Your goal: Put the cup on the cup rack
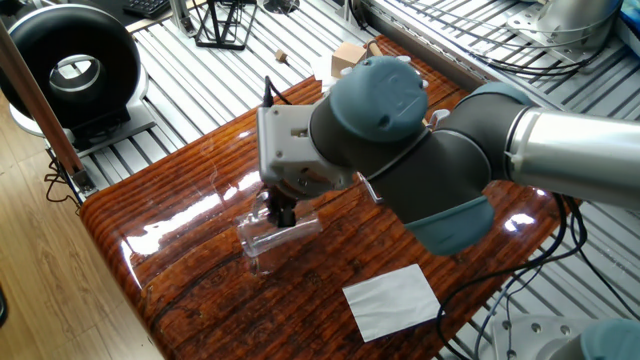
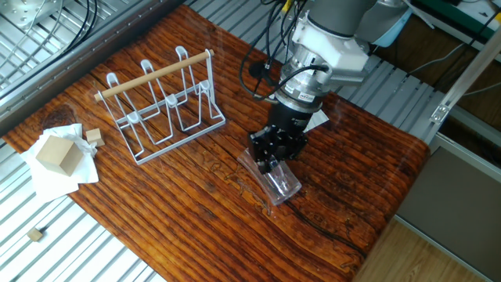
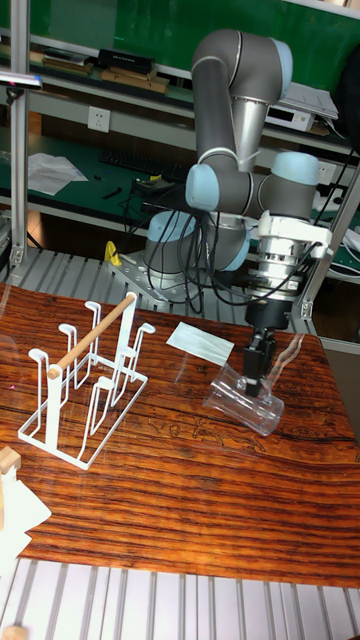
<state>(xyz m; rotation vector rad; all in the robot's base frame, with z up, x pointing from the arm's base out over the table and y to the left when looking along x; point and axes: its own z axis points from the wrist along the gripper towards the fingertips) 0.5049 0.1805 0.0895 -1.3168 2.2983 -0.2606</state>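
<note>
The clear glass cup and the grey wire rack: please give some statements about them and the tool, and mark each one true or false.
1. The clear glass cup lies on its side on the wooden table. True.
2. The cup hangs on a peg of the grey wire rack. False: it is apart from the rack.
3. The tool is down at the cup. True.
4. The rack has fallen over. False: it stands upright.

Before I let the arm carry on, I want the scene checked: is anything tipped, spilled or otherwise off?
The cup lies on its side on the table, not upright, with the gripper down at it; whether the fingers grip it is unclear. The cup rack stands upright with bare pegs. Nothing looks spilled or broken.
</note>
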